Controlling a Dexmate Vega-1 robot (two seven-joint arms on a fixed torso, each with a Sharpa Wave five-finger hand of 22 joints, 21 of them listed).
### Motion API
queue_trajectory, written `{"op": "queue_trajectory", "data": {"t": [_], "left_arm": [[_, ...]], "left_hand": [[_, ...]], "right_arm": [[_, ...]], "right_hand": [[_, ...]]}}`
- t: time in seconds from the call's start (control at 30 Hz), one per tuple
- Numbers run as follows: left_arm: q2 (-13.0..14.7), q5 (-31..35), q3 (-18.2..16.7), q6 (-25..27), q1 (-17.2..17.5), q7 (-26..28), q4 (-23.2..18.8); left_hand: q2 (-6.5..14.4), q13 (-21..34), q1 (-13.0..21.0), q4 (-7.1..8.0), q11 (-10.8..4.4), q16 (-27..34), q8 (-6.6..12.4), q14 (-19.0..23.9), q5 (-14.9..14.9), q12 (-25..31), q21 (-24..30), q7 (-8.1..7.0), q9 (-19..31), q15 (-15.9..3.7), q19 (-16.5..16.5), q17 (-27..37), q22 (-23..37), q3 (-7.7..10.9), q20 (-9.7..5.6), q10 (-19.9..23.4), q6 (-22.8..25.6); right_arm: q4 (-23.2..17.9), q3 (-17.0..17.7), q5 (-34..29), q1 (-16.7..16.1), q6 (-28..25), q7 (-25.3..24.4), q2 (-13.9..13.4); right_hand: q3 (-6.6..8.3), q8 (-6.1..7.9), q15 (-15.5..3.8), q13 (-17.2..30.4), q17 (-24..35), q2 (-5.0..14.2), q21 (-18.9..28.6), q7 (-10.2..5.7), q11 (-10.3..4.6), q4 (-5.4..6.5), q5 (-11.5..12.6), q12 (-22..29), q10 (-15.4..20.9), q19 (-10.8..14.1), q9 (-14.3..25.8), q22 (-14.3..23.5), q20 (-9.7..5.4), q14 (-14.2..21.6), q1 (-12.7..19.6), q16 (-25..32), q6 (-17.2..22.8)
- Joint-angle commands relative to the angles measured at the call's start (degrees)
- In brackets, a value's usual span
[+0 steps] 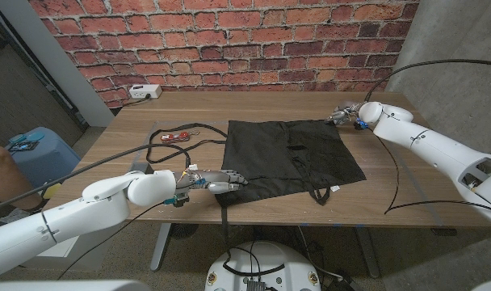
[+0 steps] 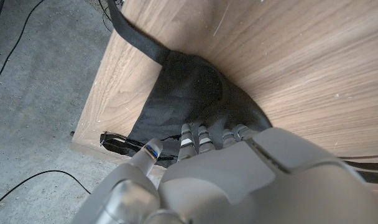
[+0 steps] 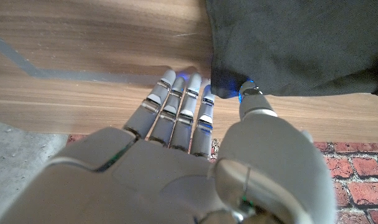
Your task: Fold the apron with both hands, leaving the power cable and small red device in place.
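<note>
The black apron (image 1: 290,156) lies spread flat mid-bench (image 1: 407,182). The left hand (image 1: 215,181) is open at its near-left corner, and the right hand (image 1: 346,115) pinches the far-right corner. The cable (image 1: 161,142) and red device (image 1: 178,137) sit left of it.

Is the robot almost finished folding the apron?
Not yet. The apron lies spread open on the table, no fold made. The left hand reaches its near corner; the right hand is at the far corner, fingers beside the cloth. The cable and red device sit beside it. All folding remains.
</note>
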Motion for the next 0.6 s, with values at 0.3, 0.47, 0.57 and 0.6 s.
{"op": "queue_trajectory", "data": {"t": [0.3, 0.47, 0.57, 0.6], "left_arm": [[-0.7, 0.1, 0.5, -0.8, -0.7, -0.4, 1.0], [-0.7, 0.0, 0.5, -1.2, -0.9, -0.4, 1.2], [-0.8, -0.4, 0.5, -1.5, -0.9, -0.5, 1.4], [-0.8, -0.3, 0.6, -1.5, -0.9, -0.5, 1.4]], "left_hand": [[0.3, 0.0, 0.1, -0.22, -0.15, 0.2, -0.07, -3.2, -0.3, 0.1, 0.6, 0.1, 0.3, -0.28, -7.0, -0.1, 0.1, 0.85, -0.53, 0.5, 0.9], [0.3, 0.0, 0.1, -0.28, -0.17, 0.2, 0.01, -3.1, -0.3, 0.1, 0.6, 0.12, 0.3, -0.34, -6.9, -0.2, 0.1, 0.98, -0.58, 0.5, 1.2], [0.3, 0.0, 0.2, -0.32, -0.16, 0.2, -0.02, -3.0, -0.3, 0.1, 0.7, 0.04, 0.3, -0.36, -6.7, -0.2, 0.0, 1.07, -0.56, 0.5, 1.3], [0.3, 0.0, 0.2, -0.33, -0.12, 0.2, -0.02, -3.0, -0.3, 0.1, 0.7, 0.0, 0.3, -0.39, -6.7, -0.2, 0.0, 1.1, -0.58, 0.5, 1.3]], "right_arm": [[-0.3, -0.4, -0.7, -0.1, -1.7, -2.6, 1.2], [0.3, -0.7, -1.0, -0.3, -1.5, -3.7, 1.7], [1.1, -0.8, -0.9, -0.3, -1.4, -4.3, 2.2], [1.4, -0.8, -0.8, -0.4, -1.2, -4.6, 2.3]], "right_hand": [[-1.15, 0.85, -7.14, 2.8, 3.0, 0.3, 0.8, -1.18, -1.78, -0.16, 0.2, 5.8, 7.2, 3.2, 0.4, 0.3, -1.04, 6.5, 3.8, 4.0, 6.8], [-1.57, 1.33, -8.48, 4.3, 4.9, 0.54, 1.1, -2.12, -2.93, -0.22, 0.2, 8.2, 9.6, 4.7, 0.6, 0.3, -1.84, 9.2, 5.7, 6.1, 10.1], [-1.84, 1.36, -9.3, 5.3, 6.3, 0.63, 1.4, -2.31, -3.64, -0.29, 0.2, 9.5, 10.6, 5.8, 0.6, 0.4, -2.32, 10.9, 7.1, 7.6, 11.5], [-1.89, 1.53, -9.46, 5.5, 6.7, 0.63, 1.4, -2.55, -3.93, -0.34, 0.2, 10.0, 11.1, 6.0, 0.7, 0.4, -2.46, 11.2, 7.6, 8.0, 12.3]]}}
